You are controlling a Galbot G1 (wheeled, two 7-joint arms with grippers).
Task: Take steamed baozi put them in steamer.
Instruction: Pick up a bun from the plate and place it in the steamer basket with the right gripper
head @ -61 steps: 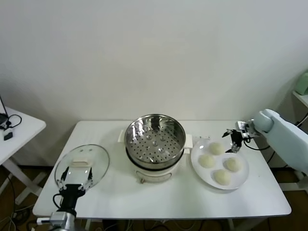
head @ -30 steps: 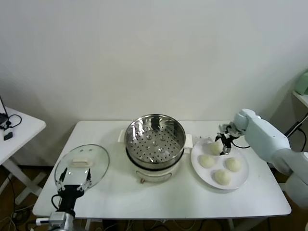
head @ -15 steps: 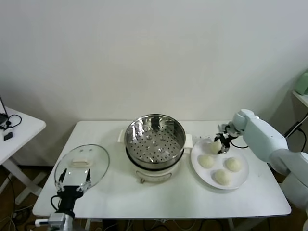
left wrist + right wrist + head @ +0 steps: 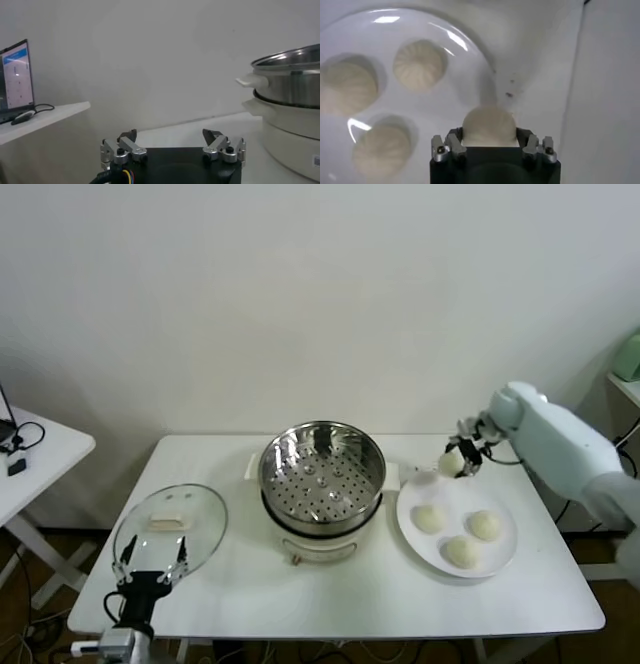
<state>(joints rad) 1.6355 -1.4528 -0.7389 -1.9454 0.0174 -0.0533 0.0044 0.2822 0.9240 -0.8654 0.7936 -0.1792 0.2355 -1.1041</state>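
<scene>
Right hand [image 4: 459, 461] grips one baozi [image 4: 451, 463], lifted above the far rim of the white plate [image 4: 503, 558], where three baozi [image 4: 462, 552] sit. Left hand [image 4: 150, 568] waits spread wide at the counter's [image 4: 300, 594] near edge. Soft dough could slip or dent in transit to the empty steamer [image 4: 322, 469] beside the plate.

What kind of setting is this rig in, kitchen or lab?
Likely a lab staged as a kitchen: a steamer and a plate of buns on a plain white folding table against a bare wall, with a laptop on a side desk.
</scene>
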